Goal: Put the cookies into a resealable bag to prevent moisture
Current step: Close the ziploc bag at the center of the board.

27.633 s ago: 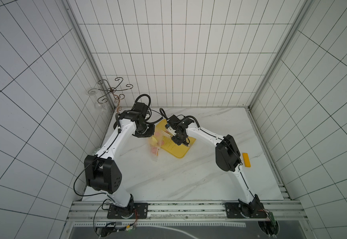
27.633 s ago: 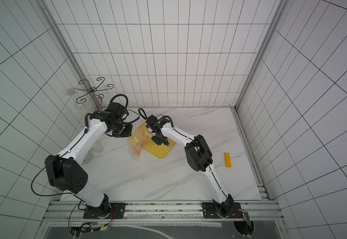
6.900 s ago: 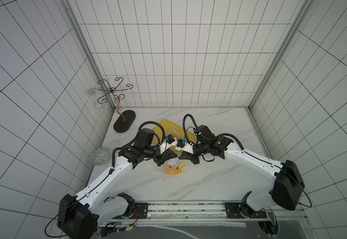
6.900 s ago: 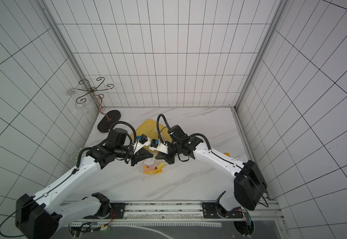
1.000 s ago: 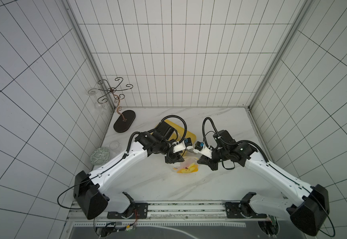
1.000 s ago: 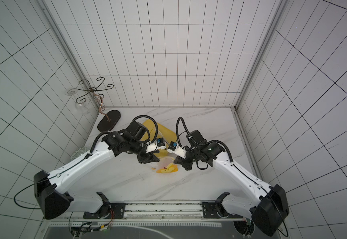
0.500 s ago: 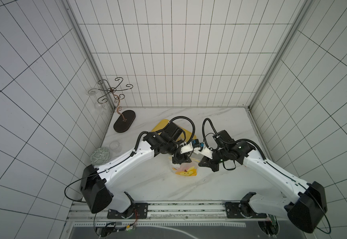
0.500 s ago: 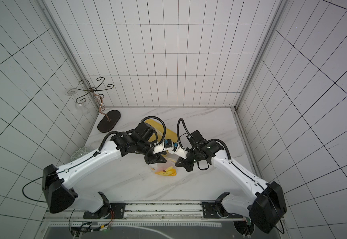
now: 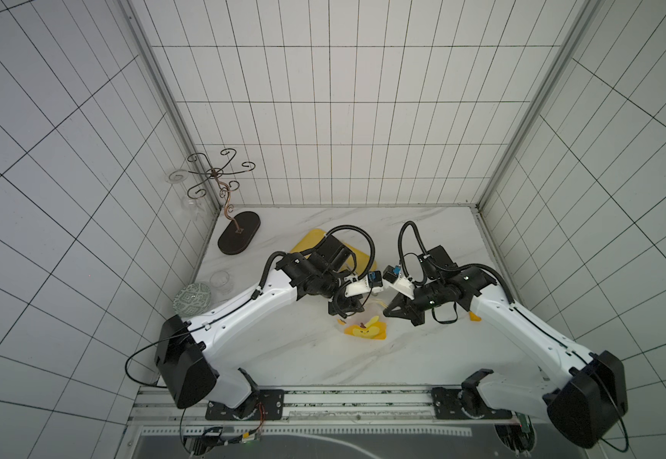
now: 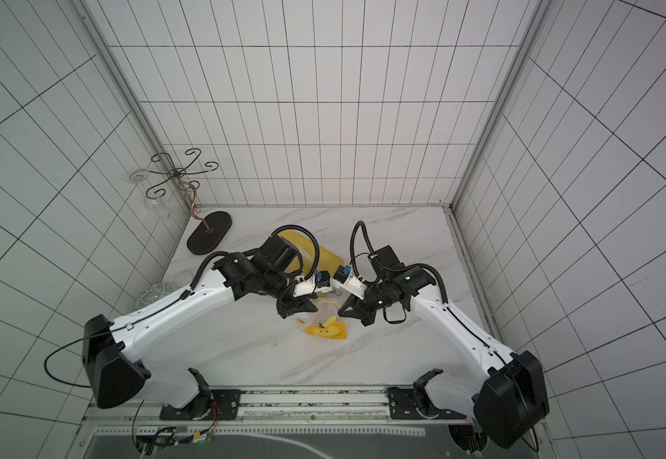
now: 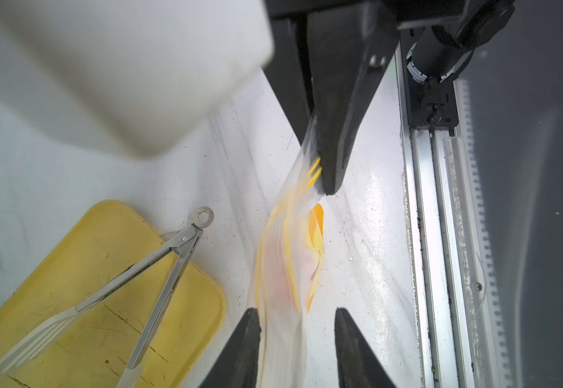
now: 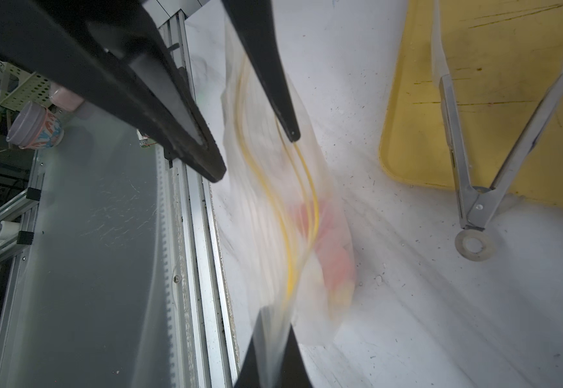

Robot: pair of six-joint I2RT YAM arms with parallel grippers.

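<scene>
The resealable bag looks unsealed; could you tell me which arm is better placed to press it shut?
Left, probably. The left gripper has its jaws open astride the resealable bag, while the right gripper is shut on the other end, anchoring it.

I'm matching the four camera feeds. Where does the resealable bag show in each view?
In a top view: resealable bag, centre, on the near side of the yellow tray.
In a top view: same place.
Left wrist: mid-picture, blurred.
Right wrist: mid-picture, blurred.
Shared landmark: yellow tray, in all four.
</scene>
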